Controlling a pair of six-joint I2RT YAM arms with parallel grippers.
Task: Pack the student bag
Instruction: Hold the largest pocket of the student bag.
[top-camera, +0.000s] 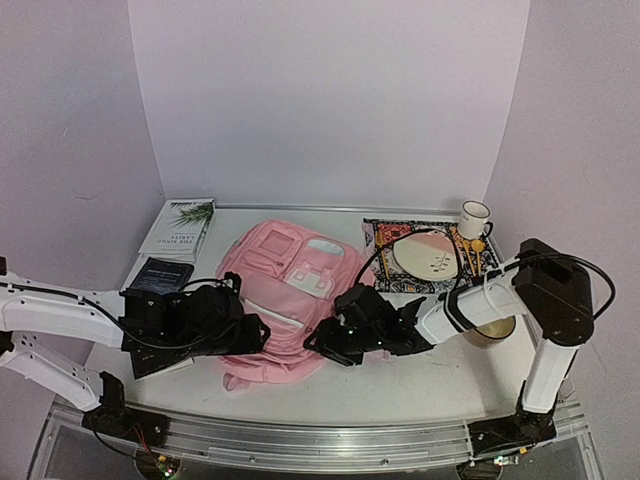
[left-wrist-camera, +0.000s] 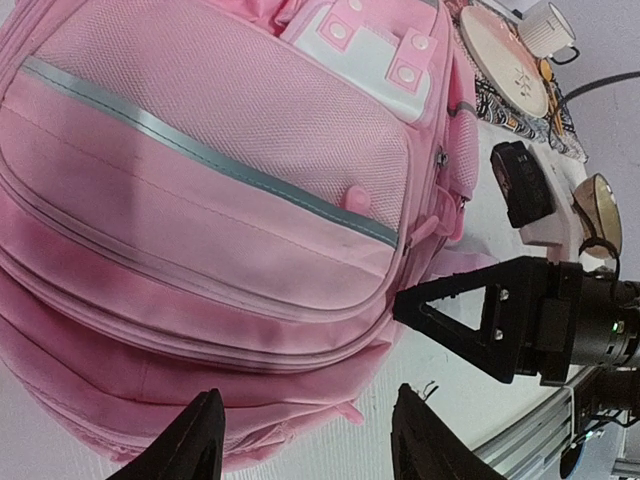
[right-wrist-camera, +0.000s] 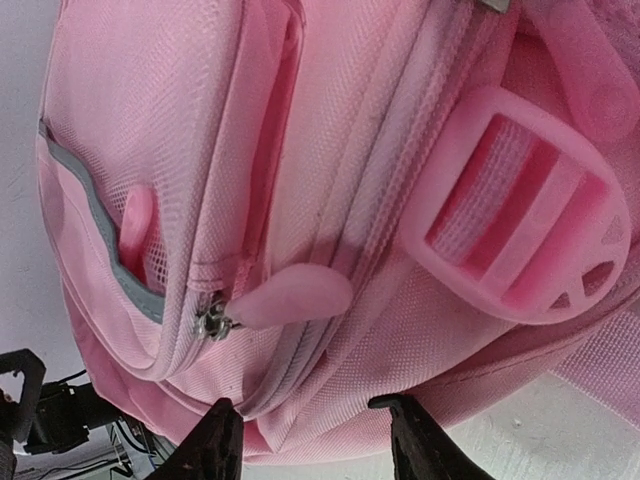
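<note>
From above, the student bag (top-camera: 285, 300) lies flat on the worktop (top-camera: 400, 385), its long axis running near to far, midway between both arms.

Left wrist: the left pincer (left-wrist-camera: 310, 445) stands apart at the bag's soft woven near end.

Right wrist: the right pincer (right-wrist-camera: 310, 440) stands apart, straddling a zipped seam under the rubbery zip pull (right-wrist-camera: 290, 297).

The soft pink student bag (top-camera: 285, 300) lies flat, front pockets and pale patches facing up.
</note>
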